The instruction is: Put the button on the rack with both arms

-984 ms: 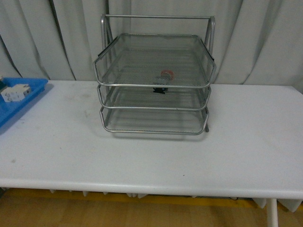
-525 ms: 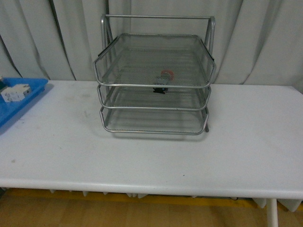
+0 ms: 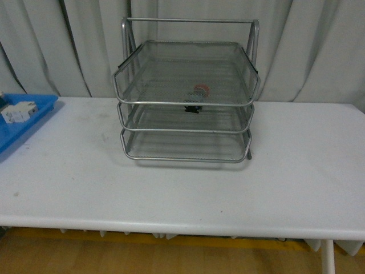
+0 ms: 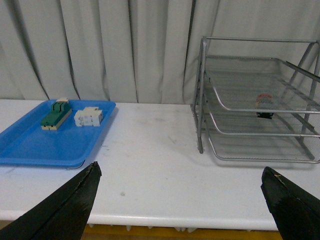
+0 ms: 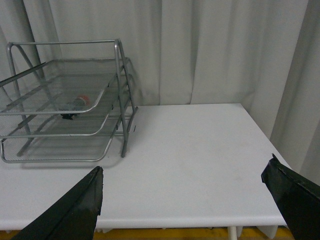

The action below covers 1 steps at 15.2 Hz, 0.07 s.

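Observation:
The silver three-tier wire rack point(image 3: 171, 103) stands at the back middle of the white table. The button point(image 3: 197, 97) lies inside it on the middle tier, its red cap and dark body seen through the mesh. The button point(image 4: 263, 105) and rack point(image 4: 202, 100) also show in the left wrist view, well ahead of my open left gripper point(image 4: 180, 170), which holds nothing. My right gripper point(image 5: 186, 167) is open and empty too, over the table's near edge, with the rack point(image 5: 120, 75) and button point(image 5: 75, 106) far off to one side. Neither arm shows in the front view.
A blue tray point(image 4: 50, 145) sits at the table's left end, holding a white block point(image 4: 88, 116) and a green-and-cream strip point(image 4: 56, 114). The tray point(image 3: 23, 123) reaches the left edge of the front view. Grey curtains hang behind the table.

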Motion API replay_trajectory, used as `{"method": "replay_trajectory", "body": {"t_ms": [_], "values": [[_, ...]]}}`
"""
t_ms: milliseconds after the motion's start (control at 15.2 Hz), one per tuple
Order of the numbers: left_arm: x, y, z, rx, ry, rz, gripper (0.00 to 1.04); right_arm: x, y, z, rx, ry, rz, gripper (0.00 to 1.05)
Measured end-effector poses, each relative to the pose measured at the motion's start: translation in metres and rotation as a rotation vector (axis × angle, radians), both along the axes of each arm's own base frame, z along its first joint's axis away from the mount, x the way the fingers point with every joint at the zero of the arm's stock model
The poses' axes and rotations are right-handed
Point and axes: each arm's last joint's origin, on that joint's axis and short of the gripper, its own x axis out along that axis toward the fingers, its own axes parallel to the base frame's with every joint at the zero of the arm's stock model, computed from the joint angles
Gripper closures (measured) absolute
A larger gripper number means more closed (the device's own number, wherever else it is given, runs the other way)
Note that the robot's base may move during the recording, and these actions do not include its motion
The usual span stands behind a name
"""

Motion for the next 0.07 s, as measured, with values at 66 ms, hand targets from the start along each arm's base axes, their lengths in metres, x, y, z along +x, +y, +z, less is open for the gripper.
{"method": "replay_trajectory", "body": {"t_ms": [66], "values": [[0.0,0.0,0.0,0.0,0.0,0.0,0.07,0.0,0.0,0.0,0.0,0.0,0.0,0.06]]}}
